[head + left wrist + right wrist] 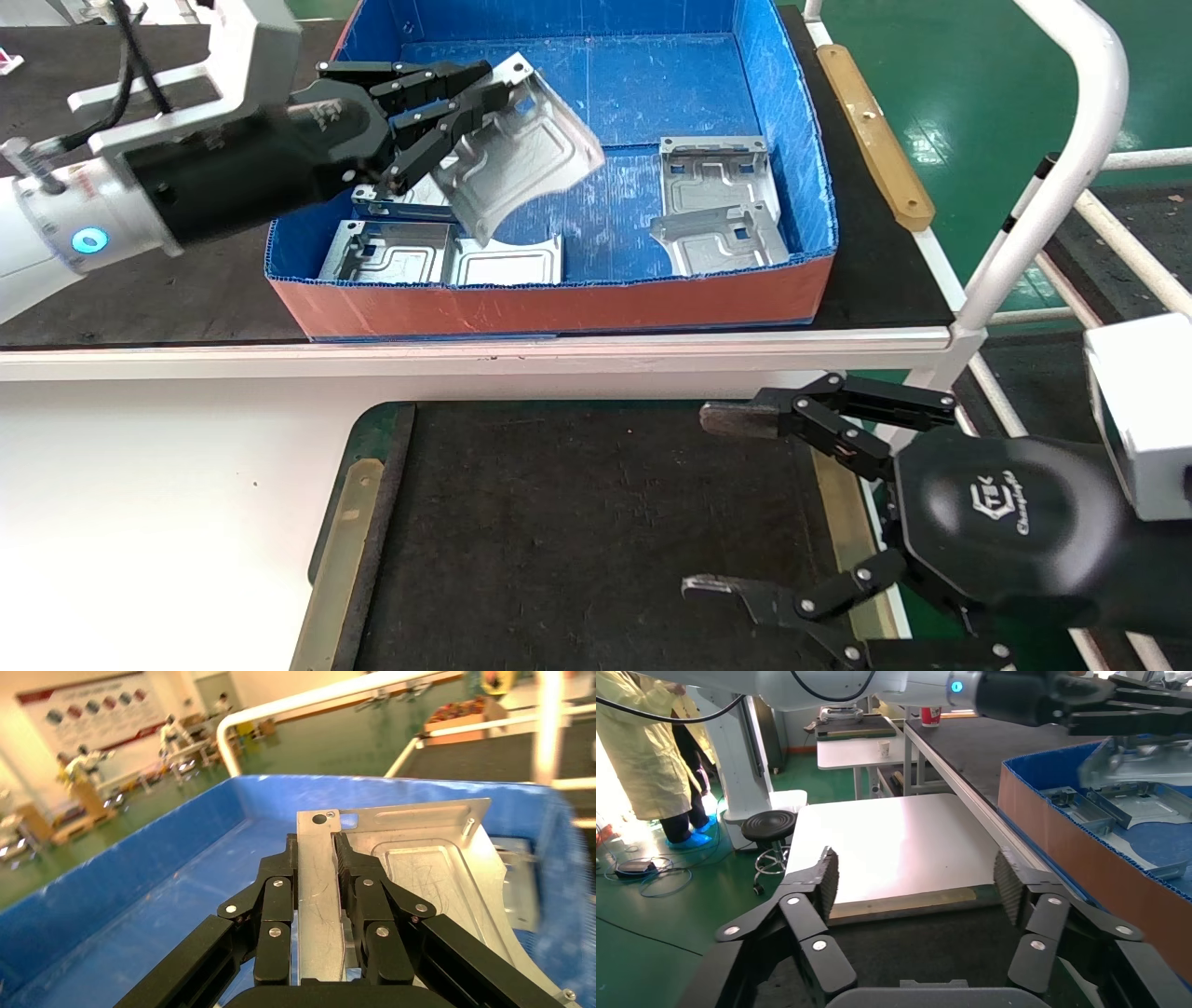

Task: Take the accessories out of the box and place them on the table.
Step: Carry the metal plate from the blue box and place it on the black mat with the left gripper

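Metal plate (521, 158) pinched by its edge in left gripper (466, 98), lifted above blue box (559, 298) | right gripper (717, 503) spread wide over black mat (559, 522).

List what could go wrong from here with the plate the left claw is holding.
1. The left claw pinches the plate only by one edge strip, so the tilted plate might swing or slip out on the way.
2. The plate hangs inside the box, so it may catch the front wall on the way to the mat.
3. The right claw hovers open over the mat, so the arms could crowd each other there.
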Controlling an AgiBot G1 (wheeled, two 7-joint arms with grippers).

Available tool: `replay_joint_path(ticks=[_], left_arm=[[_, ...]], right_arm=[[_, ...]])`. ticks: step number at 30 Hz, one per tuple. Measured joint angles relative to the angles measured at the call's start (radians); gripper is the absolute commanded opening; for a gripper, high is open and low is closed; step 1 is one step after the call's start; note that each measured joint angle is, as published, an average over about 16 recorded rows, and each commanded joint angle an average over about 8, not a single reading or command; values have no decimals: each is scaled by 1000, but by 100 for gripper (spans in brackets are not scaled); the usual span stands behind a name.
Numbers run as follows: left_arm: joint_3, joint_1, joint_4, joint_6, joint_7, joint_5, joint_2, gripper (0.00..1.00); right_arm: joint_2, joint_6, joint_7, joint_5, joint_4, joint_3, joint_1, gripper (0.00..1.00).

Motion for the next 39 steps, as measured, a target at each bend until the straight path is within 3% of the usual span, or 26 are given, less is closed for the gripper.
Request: replay_joint_path(ticks=[13,25,31,39], left_arm=[[27,101,-55,257,71,-54,-72,0],[122,309,-225,270,205,-141,-128,0],[158,384,-215,244,355,-140,-93,0],[190,409,-92,207,540,-98,24,0]], right_arm=[[0,0,0,0,0,-1,0,100],[0,0,0,1,0,-1,0,100],[0,1,-1,1,0,-1,0,100],[1,1,-1,1,0,-2,0,100]])
